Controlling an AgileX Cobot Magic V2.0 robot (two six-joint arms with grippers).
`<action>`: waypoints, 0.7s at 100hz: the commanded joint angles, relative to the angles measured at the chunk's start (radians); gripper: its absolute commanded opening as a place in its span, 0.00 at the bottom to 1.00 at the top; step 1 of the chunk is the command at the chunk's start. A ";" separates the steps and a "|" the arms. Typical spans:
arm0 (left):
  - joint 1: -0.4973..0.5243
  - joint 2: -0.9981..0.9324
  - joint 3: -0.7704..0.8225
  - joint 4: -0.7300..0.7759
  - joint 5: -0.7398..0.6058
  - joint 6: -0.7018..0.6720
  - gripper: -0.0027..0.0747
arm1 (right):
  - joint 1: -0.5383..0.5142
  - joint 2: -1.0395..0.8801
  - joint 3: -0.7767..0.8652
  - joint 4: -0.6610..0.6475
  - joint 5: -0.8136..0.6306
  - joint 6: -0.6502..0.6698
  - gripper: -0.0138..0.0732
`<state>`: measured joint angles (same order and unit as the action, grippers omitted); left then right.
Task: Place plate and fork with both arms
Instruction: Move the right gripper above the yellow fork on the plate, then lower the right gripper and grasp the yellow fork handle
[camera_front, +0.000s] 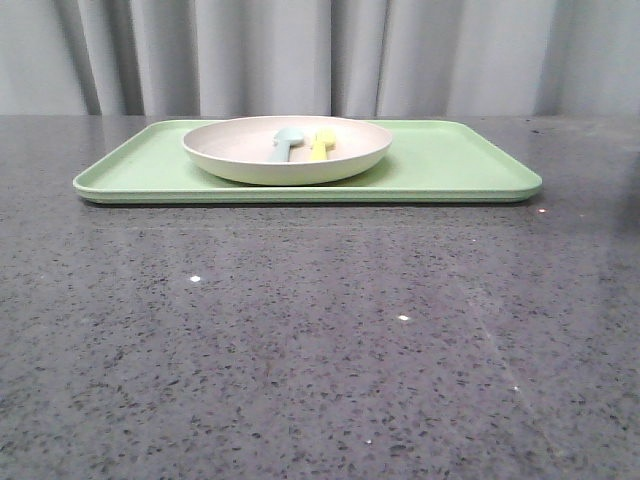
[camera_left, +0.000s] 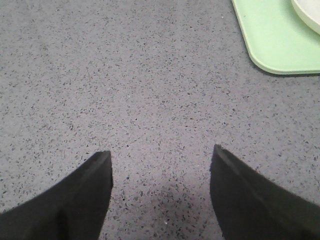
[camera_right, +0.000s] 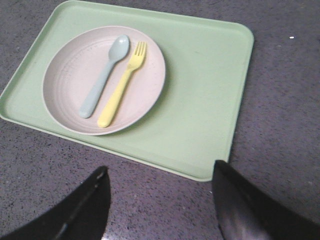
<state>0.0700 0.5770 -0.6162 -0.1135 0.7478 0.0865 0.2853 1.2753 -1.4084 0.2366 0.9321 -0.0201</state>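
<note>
The cream-white plate rests on the left half of the light-green tray. Inside it the yellow fork lies beside a pale blue-green spoon. The right wrist view shows the plate, the fork and the spoon from above. My right gripper is open over bare table, short of the tray's edge. My left gripper is open over bare table, with a tray corner and a sliver of the plate off to one side. Neither gripper shows in the front view.
A dark speckled stone tabletop stretches from the tray to the near edge. Grey curtains hang behind the table. The tray's right half carries nothing.
</note>
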 joint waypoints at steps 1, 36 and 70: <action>0.002 0.002 -0.029 -0.015 -0.063 -0.010 0.58 | 0.041 0.051 -0.085 -0.021 -0.045 0.042 0.68; 0.002 0.002 -0.029 -0.020 -0.063 -0.010 0.58 | 0.260 0.339 -0.295 -0.365 -0.046 0.412 0.68; 0.002 0.002 -0.029 -0.020 -0.063 -0.010 0.58 | 0.356 0.563 -0.454 -0.429 -0.031 0.529 0.68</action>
<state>0.0700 0.5770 -0.6162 -0.1193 0.7478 0.0865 0.6291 1.8472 -1.8000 -0.1599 0.9344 0.4963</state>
